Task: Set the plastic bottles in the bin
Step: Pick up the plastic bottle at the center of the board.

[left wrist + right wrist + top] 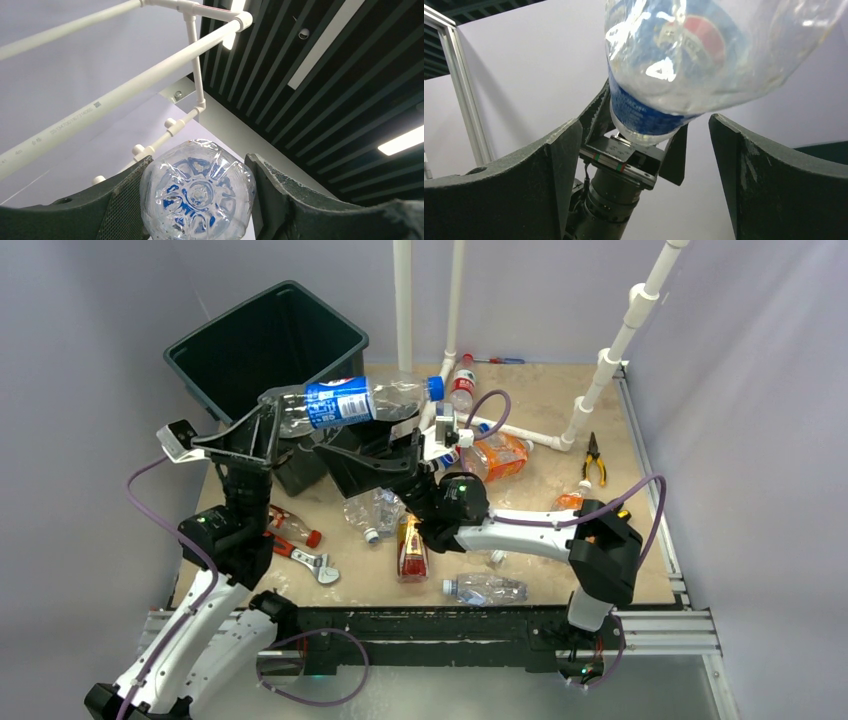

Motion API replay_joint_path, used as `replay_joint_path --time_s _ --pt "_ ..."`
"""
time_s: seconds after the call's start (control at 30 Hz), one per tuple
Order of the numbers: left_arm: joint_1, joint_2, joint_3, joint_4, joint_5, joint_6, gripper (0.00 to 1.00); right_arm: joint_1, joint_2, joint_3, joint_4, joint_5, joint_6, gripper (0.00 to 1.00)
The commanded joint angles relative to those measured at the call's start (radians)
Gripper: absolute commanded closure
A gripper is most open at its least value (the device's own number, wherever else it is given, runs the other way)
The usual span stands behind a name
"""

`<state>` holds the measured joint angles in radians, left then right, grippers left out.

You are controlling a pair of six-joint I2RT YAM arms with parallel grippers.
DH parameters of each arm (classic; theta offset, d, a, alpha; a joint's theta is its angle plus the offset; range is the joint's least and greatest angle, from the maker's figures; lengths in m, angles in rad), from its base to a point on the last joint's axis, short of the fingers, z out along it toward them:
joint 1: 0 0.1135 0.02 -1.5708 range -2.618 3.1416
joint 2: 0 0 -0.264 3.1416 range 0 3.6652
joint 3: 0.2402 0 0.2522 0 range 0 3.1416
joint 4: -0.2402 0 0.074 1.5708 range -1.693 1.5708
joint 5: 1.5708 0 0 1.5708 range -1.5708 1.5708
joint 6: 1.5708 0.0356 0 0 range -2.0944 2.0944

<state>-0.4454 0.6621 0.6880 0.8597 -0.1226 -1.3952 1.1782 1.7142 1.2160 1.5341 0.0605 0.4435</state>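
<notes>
Left hand point(268, 422) grips the blue-labelled bottle point(345, 400) by its base, raised and level, beside the bin point(200, 358) at the desk's point(545, 568) far left corner. Right hand point(375, 452) gapes wide under the bottle, not gripping it. Other bottles point(482, 588) lie mid-desk

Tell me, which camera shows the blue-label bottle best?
Top external: the whole blue-label bottle shows, cap to base, held sideways in the left tool. Left wrist shows only its base; right wrist, a blurry close-up.
</notes>
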Motion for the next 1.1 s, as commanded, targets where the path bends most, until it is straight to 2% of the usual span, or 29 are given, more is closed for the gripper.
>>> replay_joint_path --time_s 0.0,0.3,0.47,0.57,0.67,0.87,0.93,1.07 --pt "0.002 -0.001 0.005 0.069 0.031 -0.044 1.00 0.006 -0.051 0.064 0.464 0.019 -0.054 0.02" --pt "0.002 0.012 0.023 0.073 0.071 -0.058 1.00 0.006 -0.023 0.142 0.462 0.088 -0.110 0.02" --pt "0.002 0.018 0.016 0.067 0.090 -0.068 1.00 0.003 0.014 0.212 0.459 0.074 -0.115 0.03" --pt "0.002 0.022 0.013 0.072 0.092 -0.075 1.00 0.003 0.034 0.242 0.444 0.044 -0.100 0.09" --pt "0.002 0.030 0.022 0.078 0.100 -0.074 1.00 0.003 0.044 0.241 0.439 0.032 -0.079 0.20" --pt "0.002 0.075 0.042 0.132 0.118 -0.090 1.00 0.003 0.055 0.223 0.398 0.012 -0.051 0.17" --pt "0.002 0.085 0.048 0.142 0.136 -0.091 1.00 0.002 0.055 0.217 0.393 0.015 -0.051 0.22" --pt "0.002 0.087 0.043 0.138 0.139 -0.095 1.00 -0.003 0.065 0.226 0.401 0.021 -0.039 0.40"
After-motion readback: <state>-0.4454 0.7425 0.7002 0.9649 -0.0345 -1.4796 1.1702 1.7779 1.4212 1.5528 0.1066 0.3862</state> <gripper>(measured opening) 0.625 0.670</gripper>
